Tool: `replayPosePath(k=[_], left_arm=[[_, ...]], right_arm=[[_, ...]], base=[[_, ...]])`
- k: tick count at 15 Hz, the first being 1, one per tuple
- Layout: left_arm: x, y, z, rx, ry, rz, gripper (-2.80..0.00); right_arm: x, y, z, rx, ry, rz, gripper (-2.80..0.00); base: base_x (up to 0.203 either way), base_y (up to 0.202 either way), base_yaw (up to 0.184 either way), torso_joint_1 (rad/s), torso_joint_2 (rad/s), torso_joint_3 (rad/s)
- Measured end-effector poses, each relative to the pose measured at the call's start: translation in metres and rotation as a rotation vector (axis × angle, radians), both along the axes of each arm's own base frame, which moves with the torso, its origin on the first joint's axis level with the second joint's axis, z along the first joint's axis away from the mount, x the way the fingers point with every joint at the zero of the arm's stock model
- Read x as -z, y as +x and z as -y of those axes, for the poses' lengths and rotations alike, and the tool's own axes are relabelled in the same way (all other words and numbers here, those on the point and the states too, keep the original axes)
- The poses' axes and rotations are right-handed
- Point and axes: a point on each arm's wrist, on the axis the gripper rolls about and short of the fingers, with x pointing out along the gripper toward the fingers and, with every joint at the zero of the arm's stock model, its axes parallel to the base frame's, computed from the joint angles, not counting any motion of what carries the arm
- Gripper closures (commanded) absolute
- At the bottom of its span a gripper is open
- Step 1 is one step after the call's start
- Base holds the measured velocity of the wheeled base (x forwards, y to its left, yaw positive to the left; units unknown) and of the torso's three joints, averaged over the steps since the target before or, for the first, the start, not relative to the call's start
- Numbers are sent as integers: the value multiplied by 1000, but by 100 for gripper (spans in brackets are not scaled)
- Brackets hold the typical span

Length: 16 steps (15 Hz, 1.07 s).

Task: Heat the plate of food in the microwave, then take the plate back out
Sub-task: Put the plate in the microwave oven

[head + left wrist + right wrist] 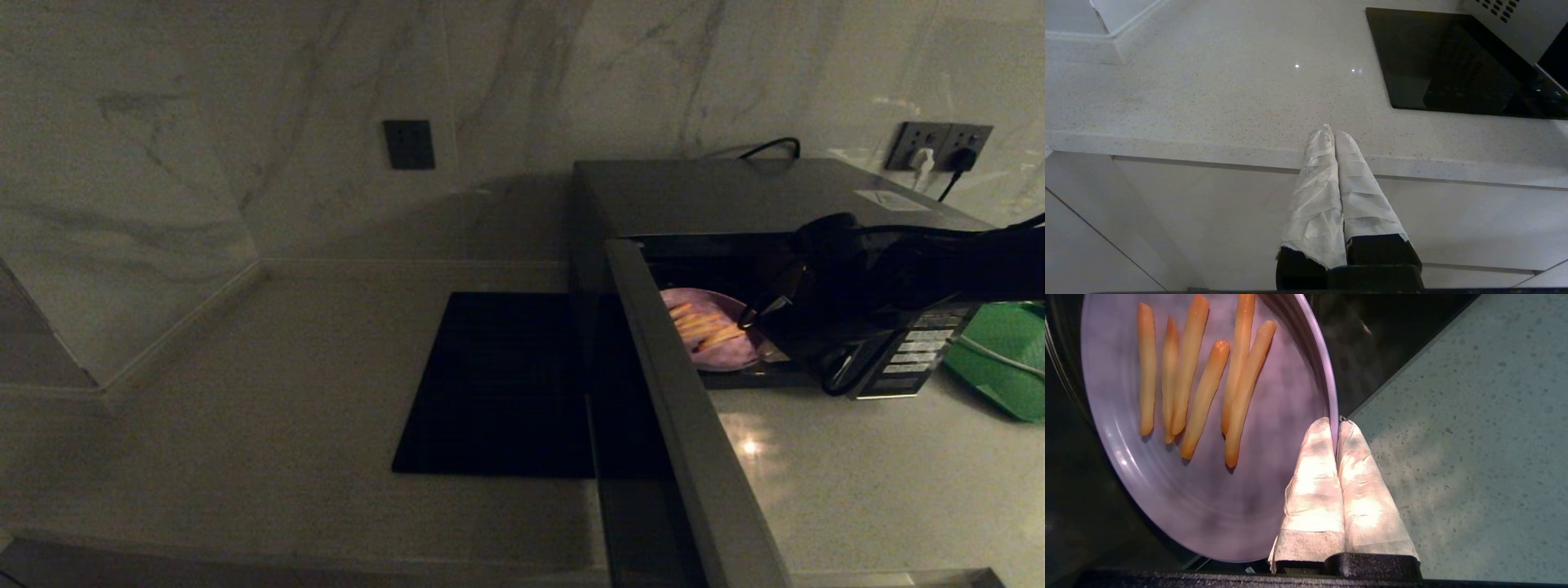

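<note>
**Right claw pinching the plate rim at the microwave mouth**

Right gripper (1337, 424) is closed tight on the rim of the plate of food (1208, 490), one padded finger inside the edge and one outside, at the side of the plate nearest the wrist. It is a thin, one-sided pinch, with the rest of the plate reaching away from the fingers unsupported by them.

That is where I would expect trouble. With all the weight hanging off one edge, the plate could sag or twist in the pads, and the fries (1208, 388) lying loose across it could slide toward the low side or roll off. The wrapped pads look soft, so the smooth rim might creep out of them if the arm moves sharply. The far edge could also catch on the cavity floor or the frame of the opening.

From the head view the plate sits in the mouth of the microwave (735, 196), partly over its front sill, with the open door (678, 408) swung out on the left side, close alongside the plate's path. The speckled countertop (857, 482) lies just in front.

Left gripper (1334, 136) hangs shut and empty off the counter's front edge, near the black mat (1437, 61), well apart from the work.
</note>
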Motion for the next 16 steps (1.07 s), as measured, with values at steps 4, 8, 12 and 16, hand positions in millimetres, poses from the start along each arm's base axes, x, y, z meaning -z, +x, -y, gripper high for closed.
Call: replayPosePath(k=[4,8,12,16], left_arm=[[0,0,0,0,0,0,0],[0,0,0,0,0,0,0],[0,0,0,0,0,0,0],[0,0,0,0,0,0,0]], right_arm=[[3,3,-5,-11,0,5,0],[7,8,-6,-12,0,24,0],[8,11,-5,-7,-3,30,0],[6,12,-2,2,-6,36,0]], base=[[0,0,0,0,0,0],[0,0,0,0,0,0],[0,0,0,0,0,0],[0,0,0,0,0,0]])
